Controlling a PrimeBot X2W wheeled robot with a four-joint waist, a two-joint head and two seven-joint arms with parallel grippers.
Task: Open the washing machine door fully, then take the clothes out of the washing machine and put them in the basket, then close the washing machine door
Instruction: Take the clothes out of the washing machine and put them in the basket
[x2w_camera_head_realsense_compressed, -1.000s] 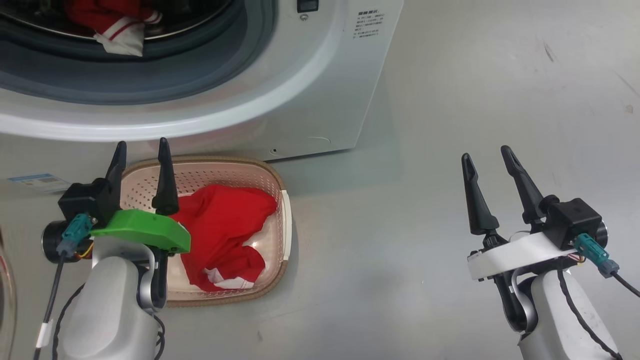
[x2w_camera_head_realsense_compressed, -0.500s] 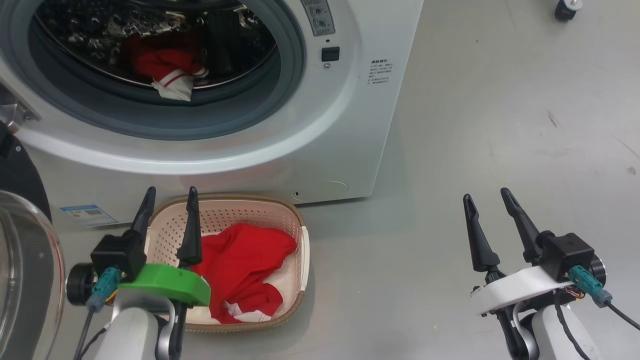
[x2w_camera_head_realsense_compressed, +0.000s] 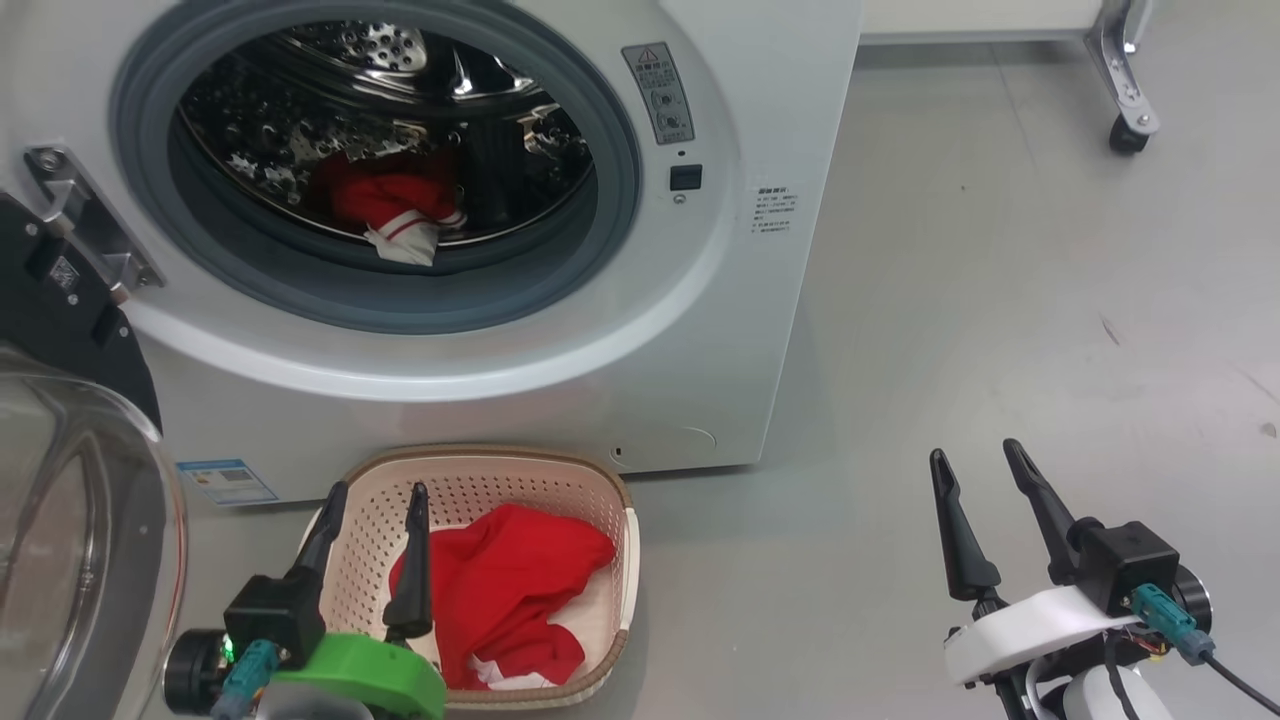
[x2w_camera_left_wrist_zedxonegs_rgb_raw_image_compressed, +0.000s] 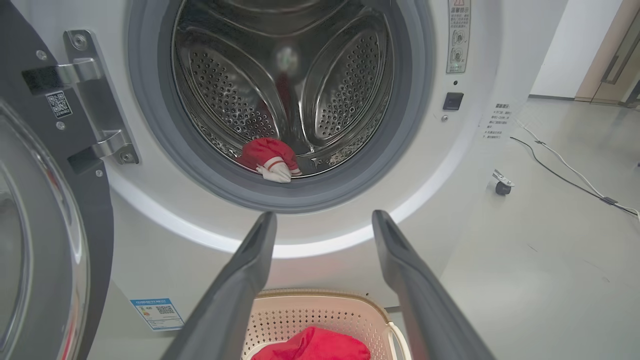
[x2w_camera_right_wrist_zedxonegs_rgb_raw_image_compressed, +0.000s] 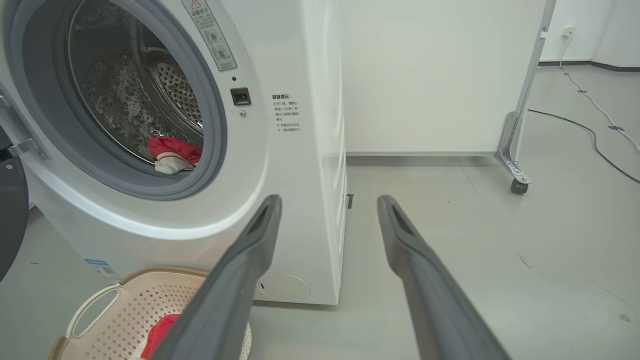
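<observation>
Basket (x2w_camera_head_realsense_compressed: 470, 492) before washing machine (x2w_camera_head_realsense_compressed: 690, 340)

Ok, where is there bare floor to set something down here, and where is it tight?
Bare floor runs between the basket and the right gripper, and on beside the washing machine. Tight at lower left: the open door, the left gripper and the basket sit close together.

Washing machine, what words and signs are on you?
Washing machine front, printed note: heading looks like "温馨提示:", rest too small.
Grey sticker there: warning triangle, writing too small.
Blue label there: too small.
Washing machine door, white tag: QR code only.
</observation>
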